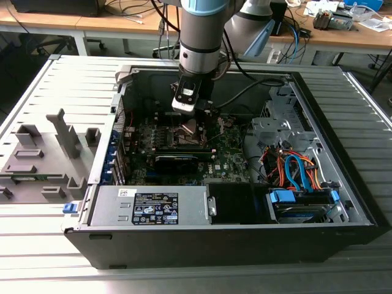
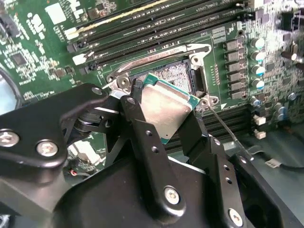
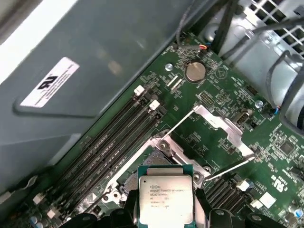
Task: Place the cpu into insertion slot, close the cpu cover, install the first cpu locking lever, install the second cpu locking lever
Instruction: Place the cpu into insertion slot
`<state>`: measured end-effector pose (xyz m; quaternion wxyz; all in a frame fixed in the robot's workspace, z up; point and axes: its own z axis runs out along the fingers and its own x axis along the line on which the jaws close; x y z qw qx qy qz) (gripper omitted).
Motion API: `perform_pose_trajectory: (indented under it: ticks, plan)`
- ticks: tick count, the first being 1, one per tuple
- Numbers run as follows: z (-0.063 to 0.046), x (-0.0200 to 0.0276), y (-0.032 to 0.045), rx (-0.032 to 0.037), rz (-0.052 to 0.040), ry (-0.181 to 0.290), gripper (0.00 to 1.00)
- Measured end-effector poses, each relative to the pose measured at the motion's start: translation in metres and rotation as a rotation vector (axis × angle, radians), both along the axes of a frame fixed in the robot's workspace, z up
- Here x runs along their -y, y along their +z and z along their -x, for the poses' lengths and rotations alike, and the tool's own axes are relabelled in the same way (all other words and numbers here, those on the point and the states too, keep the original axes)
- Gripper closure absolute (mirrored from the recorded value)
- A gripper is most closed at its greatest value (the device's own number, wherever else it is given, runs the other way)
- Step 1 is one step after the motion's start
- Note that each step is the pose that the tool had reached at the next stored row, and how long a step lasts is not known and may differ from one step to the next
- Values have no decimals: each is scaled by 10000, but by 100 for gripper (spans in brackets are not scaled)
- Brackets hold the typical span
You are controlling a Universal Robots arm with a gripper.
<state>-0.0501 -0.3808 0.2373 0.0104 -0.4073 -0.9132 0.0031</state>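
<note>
Grey slatted metal table [image 1: 37, 79] carries 1 open black PC case [image 1: 233, 242] w/ 1 green motherboard [image 1: 228, 160] inside; the grey robot arm [image 1: 199, 37] reaches down into it. 1 black two-fingered pincer [image 2: 161, 114] is clamped on opposite edges of the cpu [image 2: 164, 107], a small flat square chip w/ silvery lid & green rim. It hangs tilted just above the insertion slot [image 2: 173, 76], a square socket w/ dark centre & metal rim, apparently not seated yet. In the first wrist view the cpu cover [image 3: 222, 126], a thin silvery plate, looks swung open beside the socket. 2 levers are free: a thin wire lever [image 2: 161, 52] on one side and a second wire lever [image 2: 227, 127] on another. Prob. the chip is light, stiff, smooth-lidded and so slippery. Its underside contacts & the socket pins are likely fragile, so an edge grip as here seems right.
</note>
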Motion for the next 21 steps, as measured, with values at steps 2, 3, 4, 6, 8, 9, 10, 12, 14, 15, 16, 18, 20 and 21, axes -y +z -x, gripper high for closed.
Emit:
perform_pose_trajectory:
  ticks: [2,3,4,6,8,9,10,12,14,15,16,18,20,21]
  plan:
    - [0,0,-12,0,15,-462,45]
    - [0,0,-16,0,21,-590,45]
    - [-1,0,-19,0,28,-725,45]
    - [0,0,-28,1,55,-1069,45]
    - [0,0,-37,1,83,-1377,45]
    - [0,0,-41,1,93,-1513,45]
    - [0,0,-48,2,112,-1770,45]
    - [0,0,-57,2,132,-2059,45]
    - [0,0,-66,2,150,-2356,45]
    - [0,0,-69,1,157,-2507,45]
    - [0,0,-72,1,164,-2634,45]
    - [-1,0,-78,0,180,-2901,45]
    - [-10,-1,-84,1,191,-3129,45]
    - [-20,-5,-90,0,191,-3255,45]
